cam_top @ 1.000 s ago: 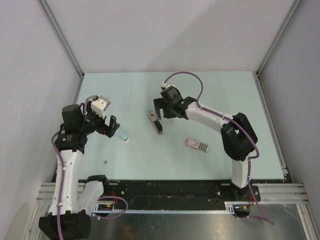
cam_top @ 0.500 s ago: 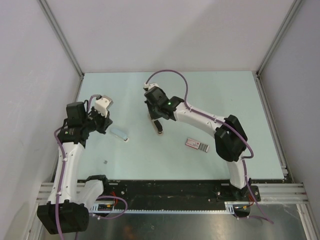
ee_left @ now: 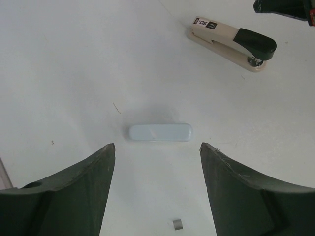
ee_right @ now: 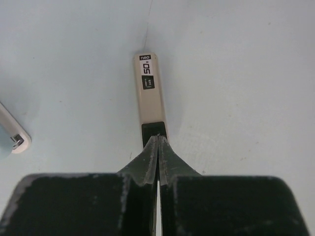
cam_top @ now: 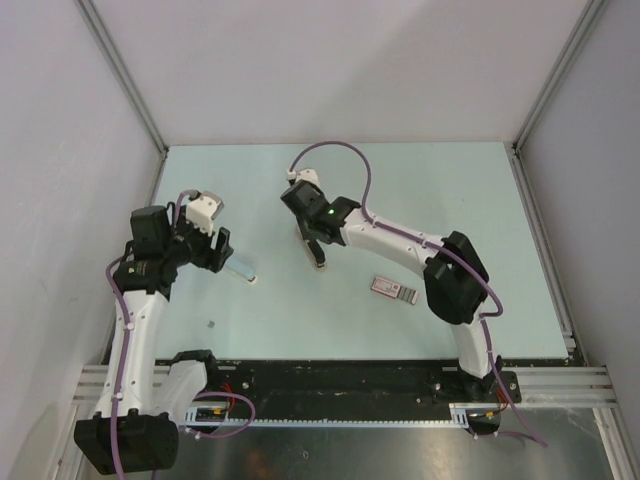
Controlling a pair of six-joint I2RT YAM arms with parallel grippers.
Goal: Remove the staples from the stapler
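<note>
Starting at the near left of the tabletop [cam_top: 450, 200], a tiny grey bit [cam_top: 211, 324] lies alone. It may be one of the staples or a short strip of them, but it is too small to tell. To the right of it and a little farther in, a flat pink-and-white box [cam_top: 394, 289] lies well apart from both arms. Farther in on the left, the left pincer [ee_left: 156, 146] hangs open, its jaws spread wide and holding nothing. It is above a small pale blue oblong piece [ee_left: 160, 132] that lies flat on the tabletop, and what that piece is cannot be told. Farther still, near the middle of the tabletop, the stapler [ee_right: 149, 93] lies flat, with a black front half and a pale rear half. It looks shut, with no strip showing out of it. The right pincer [ee_right: 157, 138] is over it, closed, with its fingers pressed together and nothing between them. Its tips are several centimetres above the stapler, and they do not touch it. Judged from this, the unloading looks hardly begun: at most that one grey bit is out. The stapler probably has yet to be held steady and opened, and its staples drawn out and set down on the tabletop.
</note>
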